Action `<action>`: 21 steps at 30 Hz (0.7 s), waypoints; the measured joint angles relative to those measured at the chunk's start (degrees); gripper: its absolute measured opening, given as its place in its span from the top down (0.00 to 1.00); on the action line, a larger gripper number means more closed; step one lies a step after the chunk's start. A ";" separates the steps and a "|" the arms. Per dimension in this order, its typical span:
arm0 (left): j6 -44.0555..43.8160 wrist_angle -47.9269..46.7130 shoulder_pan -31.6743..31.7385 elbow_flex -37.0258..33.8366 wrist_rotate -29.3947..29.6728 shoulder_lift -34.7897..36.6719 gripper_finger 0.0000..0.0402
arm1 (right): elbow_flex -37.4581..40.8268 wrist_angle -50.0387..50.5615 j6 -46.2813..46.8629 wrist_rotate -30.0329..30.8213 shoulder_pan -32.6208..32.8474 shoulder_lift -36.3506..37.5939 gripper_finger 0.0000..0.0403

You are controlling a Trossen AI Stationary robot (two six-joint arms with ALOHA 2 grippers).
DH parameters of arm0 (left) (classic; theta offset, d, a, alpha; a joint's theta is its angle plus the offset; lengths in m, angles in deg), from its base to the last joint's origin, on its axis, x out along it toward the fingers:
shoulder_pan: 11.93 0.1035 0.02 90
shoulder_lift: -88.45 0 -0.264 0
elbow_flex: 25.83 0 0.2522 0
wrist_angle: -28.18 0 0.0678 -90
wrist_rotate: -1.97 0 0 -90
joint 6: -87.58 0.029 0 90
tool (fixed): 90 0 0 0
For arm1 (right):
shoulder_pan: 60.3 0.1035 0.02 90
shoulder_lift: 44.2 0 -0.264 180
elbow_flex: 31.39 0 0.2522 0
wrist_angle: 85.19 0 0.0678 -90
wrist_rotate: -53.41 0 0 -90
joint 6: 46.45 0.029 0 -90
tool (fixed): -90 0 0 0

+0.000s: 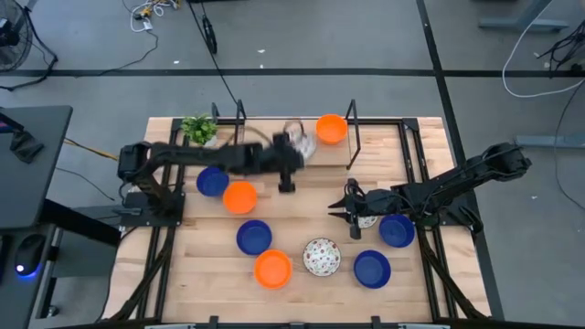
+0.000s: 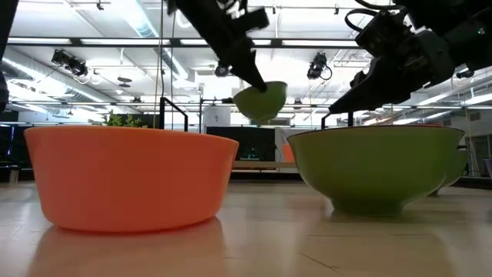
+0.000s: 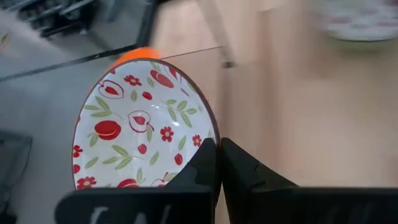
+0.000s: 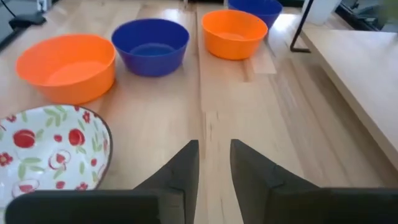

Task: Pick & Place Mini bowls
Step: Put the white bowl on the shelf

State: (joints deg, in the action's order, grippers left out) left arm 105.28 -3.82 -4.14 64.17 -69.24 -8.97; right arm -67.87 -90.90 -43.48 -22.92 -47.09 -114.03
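My left gripper (image 1: 291,153) is over the far middle of the table, shut on a white bowl with a red fruit and flower pattern (image 1: 300,142), held high in the low view (image 2: 261,101). My right gripper (image 1: 345,208) hovers right of centre, pointing toward the table's left, fingers a little apart (image 4: 214,152) and touching nothing. Resting on the table are blue bowls (image 1: 212,181) (image 1: 253,236) (image 1: 372,268) (image 1: 397,230), orange bowls (image 1: 240,196) (image 1: 272,268) (image 1: 331,128) and a patterned bowl (image 1: 322,257). Another patterned bowl (image 1: 366,220) lies partly hidden under the right arm. My left gripper pinches the patterned bowl by its rim (image 3: 208,142), with one finger (image 3: 202,163) over the inner face and the other on the outside. The bowl is lifted clear of the table and tipped only slightly, its patterned inside facing the wrist camera.
A small green plant (image 1: 198,128) stands at the far left of the table. Two black upright frames (image 1: 239,117) (image 1: 352,132) rise near the far edge, either side of the held bowl. Bare wood (image 4: 286,106) stretches ahead of the right gripper.
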 joint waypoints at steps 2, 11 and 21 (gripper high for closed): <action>1.66 1.87 4.45 0.01 -3.40 -0.82 0.98 | 0.00 0.00 -0.45 0.82 0.00 0.00 0.77; 6.02 6.53 14.09 -0.04 -7.13 -8.74 0.98 | 0.00 -0.54 -1.94 0.91 -0.11 0.00 0.77; 10.06 7.51 14.80 -0.02 -4.63 -13.23 0.96 | -0.02 -0.15 -1.96 0.89 -0.13 0.00 0.77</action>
State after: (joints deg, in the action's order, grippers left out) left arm 115.34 3.70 10.66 64.15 -73.87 -22.19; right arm -67.89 -91.05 -45.44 -22.02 -47.22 -114.03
